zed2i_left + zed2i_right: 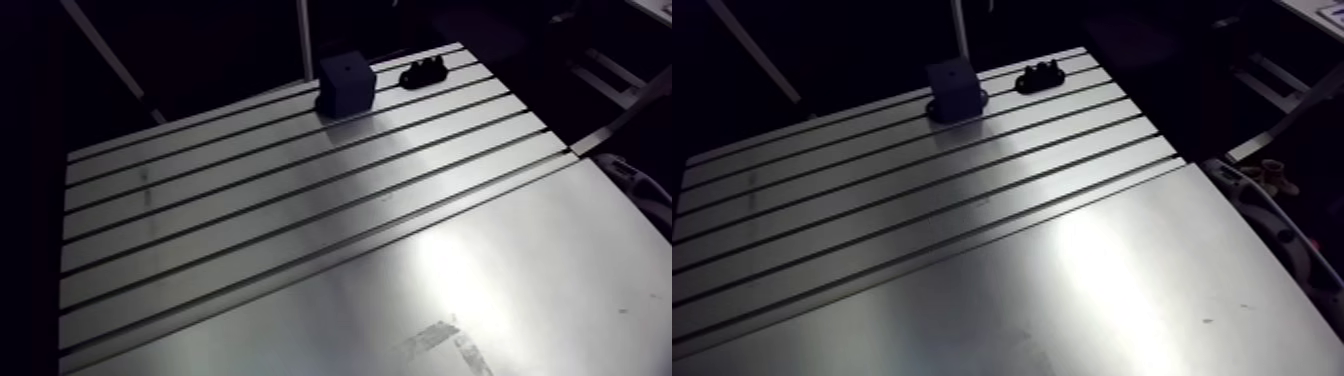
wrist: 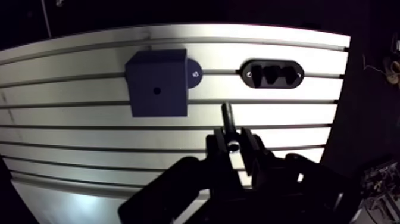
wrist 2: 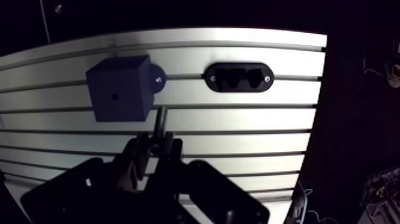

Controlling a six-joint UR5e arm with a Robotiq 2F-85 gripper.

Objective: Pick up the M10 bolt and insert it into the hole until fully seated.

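Note:
In the wrist view my gripper (image 2: 234, 140) is shut on the M10 bolt (image 2: 228, 116), a dark slim shank that sticks out ahead of the fingertips. It hangs above the slotted table. The dark blue block (image 2: 156, 83) stands ahead and off to one side of the bolt, and a small round hole (image 2: 156, 91) shows in the face towards me. The bolt tip is apart from the block. The arm view has the block (image 1: 347, 85) at the table's far edge; the gripper does not show there.
A black oval holder (image 2: 272, 73) with three raised posts is screwed to the table beside the block, also at the far edge in the arm view (image 1: 424, 72). The slotted aluminium table (image 1: 250, 210) gives way to a smooth plate (image 1: 480, 290) nearer the camera.

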